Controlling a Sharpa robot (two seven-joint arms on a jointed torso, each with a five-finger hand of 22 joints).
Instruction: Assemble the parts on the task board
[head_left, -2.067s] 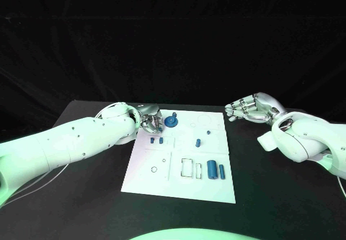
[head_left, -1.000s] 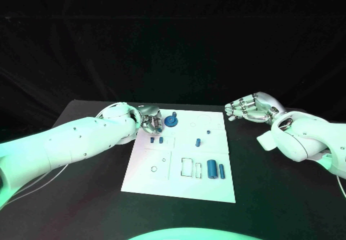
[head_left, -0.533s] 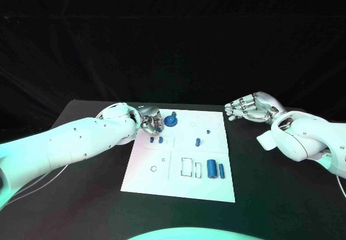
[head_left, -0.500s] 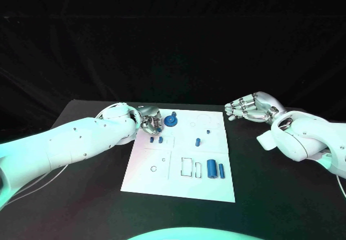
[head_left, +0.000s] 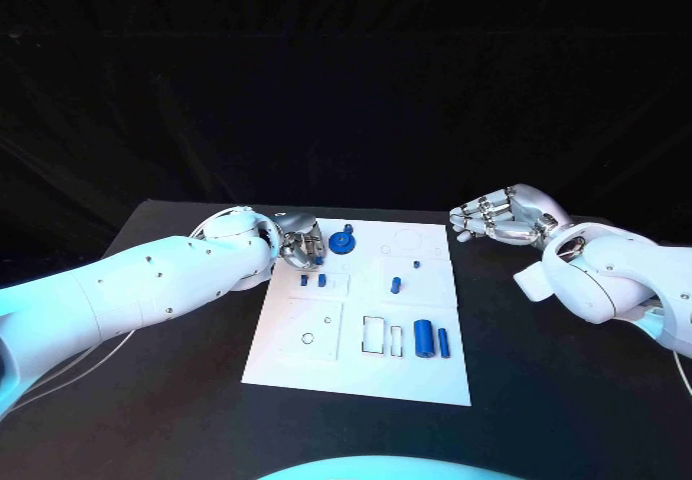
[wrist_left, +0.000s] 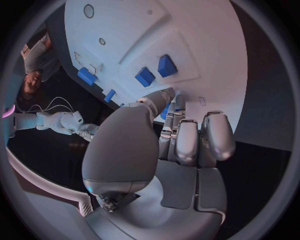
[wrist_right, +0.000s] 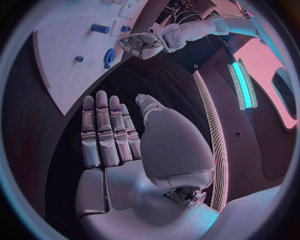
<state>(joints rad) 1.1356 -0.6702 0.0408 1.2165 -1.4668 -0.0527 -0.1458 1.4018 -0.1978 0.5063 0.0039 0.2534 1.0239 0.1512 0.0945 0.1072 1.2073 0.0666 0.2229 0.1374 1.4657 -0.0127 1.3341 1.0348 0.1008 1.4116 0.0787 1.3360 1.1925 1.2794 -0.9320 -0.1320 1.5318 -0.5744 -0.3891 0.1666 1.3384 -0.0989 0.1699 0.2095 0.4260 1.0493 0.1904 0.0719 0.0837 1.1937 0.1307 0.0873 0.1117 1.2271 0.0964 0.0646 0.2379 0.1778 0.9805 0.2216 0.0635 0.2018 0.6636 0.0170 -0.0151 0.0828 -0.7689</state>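
Two robot hands: one at each far corner region of the task board (head_left: 361, 345), only the right one over the black surface (head_left: 548, 400).
Task board: white rectangular plate in the middle of the surface, long axis running from the robot's side toward the far edge.
Large cylinder (head_left: 423, 338): blue, lying flat on the near right part of the board, long axis along the board's length.
Thin pin (head_left: 443, 342): blue, just beside the large cylinder on its right, parallel to it.
Small peg (head_left: 395, 285): blue, mid-board, long axis also along the board's length.
Two small blocks (head_left: 313, 281): blue, side by side on the left part of the board, near the left hand.
Round part (head_left: 342, 242): blue disc with a stub on top, at the far left of the board, just beside the left hand's fingers.
Left robot hand (head_left: 299, 246): at the board's far left edge, fingers curled together; whether they pinch anything, I cannot tell.
Right robot hand (head_left: 495, 219): off the board past its far right corner, fingers partly closed, holding nothing.
Room: dark cloth behind the surface.
Writing: none readable.
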